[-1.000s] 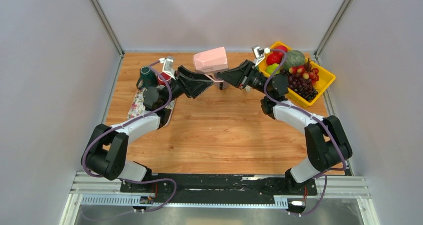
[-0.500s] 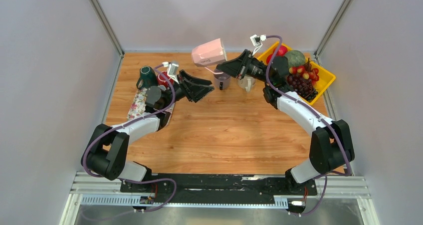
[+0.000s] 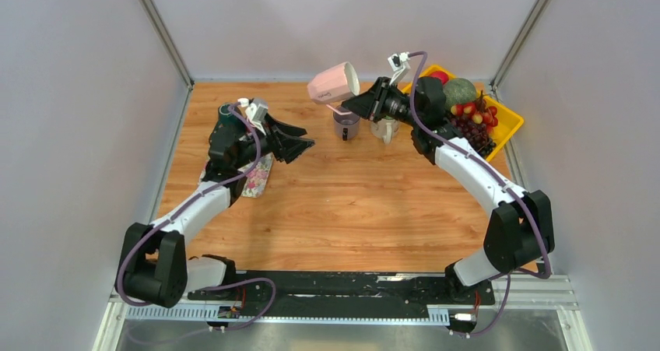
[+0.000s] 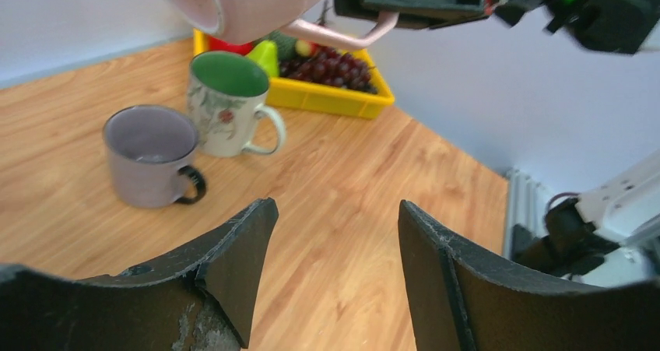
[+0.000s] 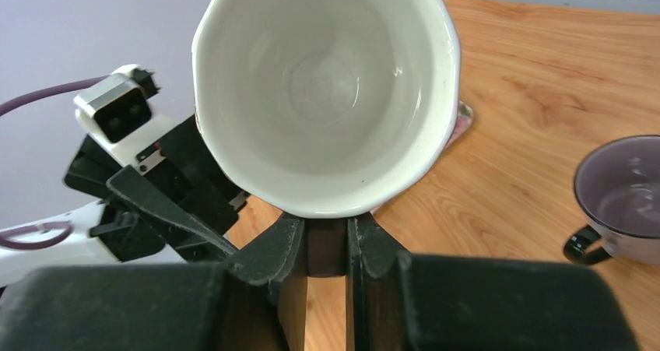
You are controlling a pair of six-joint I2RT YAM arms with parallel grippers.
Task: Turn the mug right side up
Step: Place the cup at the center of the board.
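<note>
Pink from above, the mug (image 3: 333, 83) looks white-lined from the right wrist.

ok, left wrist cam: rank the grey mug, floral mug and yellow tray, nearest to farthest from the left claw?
From the left claw:
1. grey mug, ahead and to the left.
2. floral mug, just behind the first, to its right.
3. yellow tray, farthest back, behind both mugs.
The pink mug, held by the right claw, hangs overhead, so it is left unranked.
</note>
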